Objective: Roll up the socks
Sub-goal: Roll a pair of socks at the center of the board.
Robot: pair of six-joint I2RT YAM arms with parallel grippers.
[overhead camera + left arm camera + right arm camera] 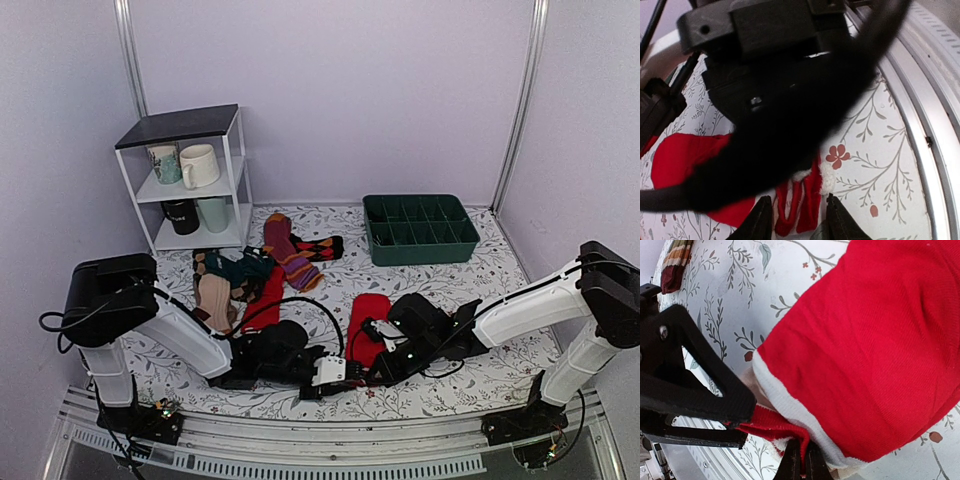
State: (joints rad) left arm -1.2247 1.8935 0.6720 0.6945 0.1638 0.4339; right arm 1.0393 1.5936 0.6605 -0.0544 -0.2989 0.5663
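Note:
One red sock (368, 318) lies flat on the floral cloth in front of centre, its pale cuff toward the near edge. My right gripper (373, 361) is shut on a fold of the red cuff, as the right wrist view shows (801, 460), with the sock body (880, 340) spread above. My left gripper (335, 373) faces it from the left. In the left wrist view (799, 222) its fingers are closing on the bunched cuff (800, 205). The right arm hides much of that view. A second red sock (266, 298) lies by the sock pile, partly under the left arm.
A pile of other socks (232, 275) and a maroon striped sock (287, 252) lie at back left. A white shelf (190, 180) with mugs stands behind them. A green divided tray (420, 230) sits at back right. The metal rail (935, 115) runs along the near edge.

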